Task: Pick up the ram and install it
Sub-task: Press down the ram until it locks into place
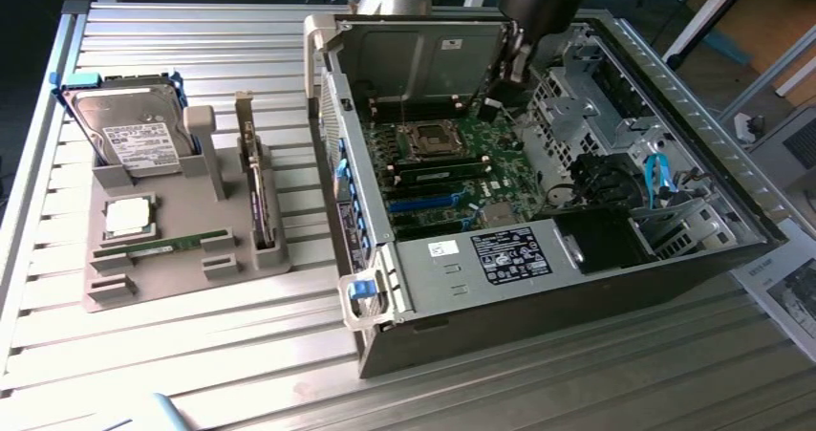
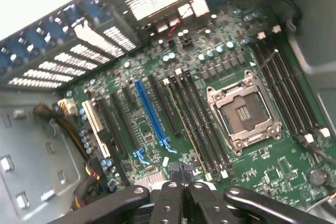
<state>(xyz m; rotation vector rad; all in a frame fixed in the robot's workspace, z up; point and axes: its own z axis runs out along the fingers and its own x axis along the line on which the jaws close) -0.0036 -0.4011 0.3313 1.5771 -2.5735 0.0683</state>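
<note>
The black gripper [image 2: 184, 176], fingers pressed together, is hovering inside the open dark computer case [image 1: 536, 326]. The slim green ram stick [image 1: 163, 247] is lying outside that case, likely needing a square, gentle edge pinch.

Above the green motherboard [image 2: 157, 114] inside the open black computer case [image 1: 689, 259], room lay free over the long dark memory slots [image 2: 202, 124]. The case's grey metal walls [image 1: 382, 58] and drive cage [image 1: 599, 96] hemmed it.

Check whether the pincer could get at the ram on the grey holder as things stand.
Probably yes. The ram lies flat and uncovered on the grey holder, with open space above it. The pincer hangs over the motherboard inside the open computer case, well away.
</note>
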